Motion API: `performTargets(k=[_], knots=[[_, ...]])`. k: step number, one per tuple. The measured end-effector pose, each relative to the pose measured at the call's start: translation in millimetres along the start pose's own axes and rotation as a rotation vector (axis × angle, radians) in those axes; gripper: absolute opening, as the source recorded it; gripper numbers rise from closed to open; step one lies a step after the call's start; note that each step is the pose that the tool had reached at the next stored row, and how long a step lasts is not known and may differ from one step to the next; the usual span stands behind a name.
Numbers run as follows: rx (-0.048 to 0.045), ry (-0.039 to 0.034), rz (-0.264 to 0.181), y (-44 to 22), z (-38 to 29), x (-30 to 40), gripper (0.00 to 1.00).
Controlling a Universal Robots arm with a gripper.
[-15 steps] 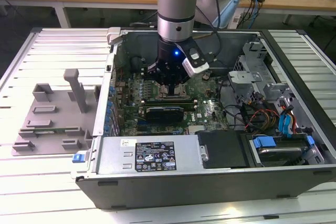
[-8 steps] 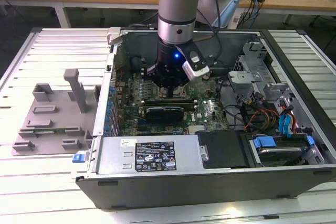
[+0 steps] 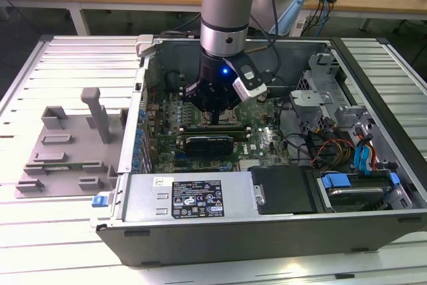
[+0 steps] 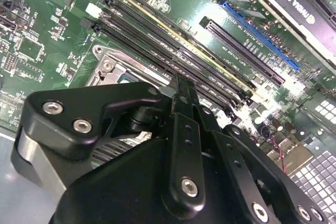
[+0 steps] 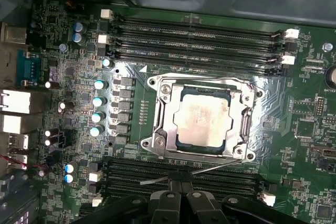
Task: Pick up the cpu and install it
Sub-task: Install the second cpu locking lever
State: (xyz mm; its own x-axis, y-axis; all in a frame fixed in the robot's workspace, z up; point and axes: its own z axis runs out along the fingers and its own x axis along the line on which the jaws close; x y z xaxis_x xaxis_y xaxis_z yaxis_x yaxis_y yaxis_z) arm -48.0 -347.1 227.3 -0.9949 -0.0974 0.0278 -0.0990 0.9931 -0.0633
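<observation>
slatted metal surface (image 3: 60, 225) carries the open computer case (image 3: 267, 231); our claw (image 5: 180, 195) sits low over the motherboard (image 5: 79, 145). fingers look pressed together, holding nothing. cpu (image 5: 202, 121) lies seated in the socket frame (image 5: 157, 142), just ahead of the claw tips, not touching. we judge it light, rigid, slick on top, fragile underneath — take it by opposite edges only.

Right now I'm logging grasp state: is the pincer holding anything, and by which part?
Nothing is held. The cpu lies in its socket frame on the motherboard, apart from the shut pincer.
</observation>
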Motion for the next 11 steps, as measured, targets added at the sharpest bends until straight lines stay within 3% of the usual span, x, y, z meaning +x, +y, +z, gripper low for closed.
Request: performTargets(k=[11], knots=[[-0.0008, -0.0001, 0.0, 0.1, 0.8, 0.4, 0.11]])
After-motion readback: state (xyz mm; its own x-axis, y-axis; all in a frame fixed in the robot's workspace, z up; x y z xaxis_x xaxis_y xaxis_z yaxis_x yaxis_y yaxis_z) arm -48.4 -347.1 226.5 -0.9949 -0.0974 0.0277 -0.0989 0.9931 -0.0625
